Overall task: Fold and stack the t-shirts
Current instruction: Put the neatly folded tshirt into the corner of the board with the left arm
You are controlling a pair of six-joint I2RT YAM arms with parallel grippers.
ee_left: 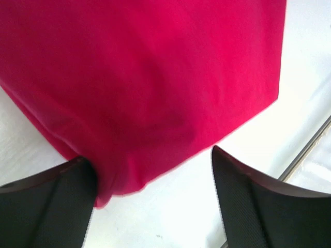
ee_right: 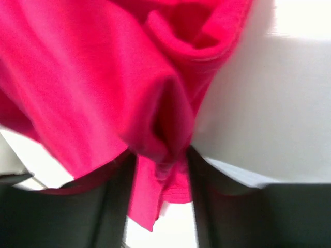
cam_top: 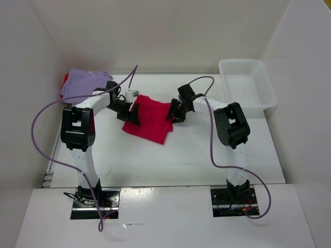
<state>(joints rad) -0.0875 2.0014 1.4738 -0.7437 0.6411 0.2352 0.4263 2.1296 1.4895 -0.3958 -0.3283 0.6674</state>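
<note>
A pinkish crimson t-shirt (cam_top: 150,120) lies folded on the white table between my two grippers. My left gripper (cam_top: 133,117) hangs at its left edge and is open. In the left wrist view the cloth (ee_left: 145,77) reaches only the left finger (ee_left: 57,196), and the gap of the gripper (ee_left: 150,155) holds nothing. My right gripper (cam_top: 172,114) is at the shirt's right edge. In the right wrist view a bunched fold with a hem (ee_right: 160,129) is pinched between the jaws of that gripper (ee_right: 161,155). A lavender t-shirt (cam_top: 83,82) lies at the back left on a bright red one (cam_top: 66,79).
A white plastic bin (cam_top: 269,90) stands at the back right against the wall. White walls close the table on the left, back and right. Purple cables loop from both arms over the table.
</note>
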